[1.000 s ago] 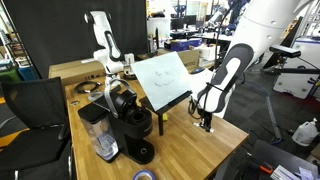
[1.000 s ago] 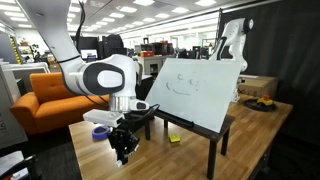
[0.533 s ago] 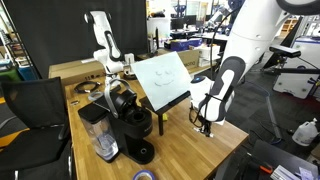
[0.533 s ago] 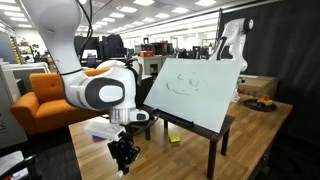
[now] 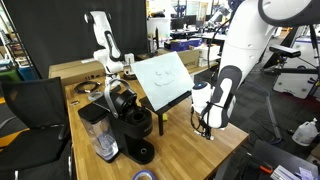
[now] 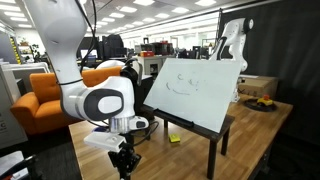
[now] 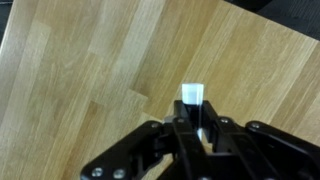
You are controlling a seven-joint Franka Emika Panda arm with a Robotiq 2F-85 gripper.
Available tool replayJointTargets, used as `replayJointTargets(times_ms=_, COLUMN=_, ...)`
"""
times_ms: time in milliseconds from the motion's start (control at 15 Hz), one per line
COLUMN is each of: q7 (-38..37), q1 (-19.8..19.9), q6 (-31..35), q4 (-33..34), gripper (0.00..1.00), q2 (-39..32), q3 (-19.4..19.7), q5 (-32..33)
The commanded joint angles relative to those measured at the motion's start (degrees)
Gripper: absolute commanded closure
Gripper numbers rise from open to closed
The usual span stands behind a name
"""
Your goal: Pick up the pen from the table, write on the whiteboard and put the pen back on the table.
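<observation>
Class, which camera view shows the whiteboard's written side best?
An exterior view shows the whiteboard best: large, nearly face-on, with faint marks visible. In an exterior view the whiteboard is small and tilted, its marks faint. The wrist view does not show it.

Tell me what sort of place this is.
Probably an open-plan robotics lab or office: a second white robot arm, an orange sofa, and ceiling light strips over rows of workstations.

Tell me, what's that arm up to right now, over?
Fingers shut on the pen. Pen held low over the table, whiteboard already marked. Only bare wood beneath, over.
</observation>
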State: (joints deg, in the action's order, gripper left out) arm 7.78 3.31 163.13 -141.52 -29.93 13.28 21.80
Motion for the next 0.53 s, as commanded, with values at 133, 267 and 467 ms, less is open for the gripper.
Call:
replayJointTargets(times_ms=133, q7=-0.78, q1=-2.58, q6=4.81, q4=-0.48, gripper=0.95, q2=-2.64, q3=2.70, q5=0.93)
replayJointTargets(times_ms=267, q7=-0.58, q1=-3.01, q6=5.87, q4=-0.65, gripper=0.95, q2=-3.30, q3=3.10, q5=0.58)
replayJointTargets(times_ms=467, q7=-0.50, q1=-3.56, q6=6.86, q4=-0.80, gripper=0.95, q2=-4.03, q3=3.53, q5=0.28)
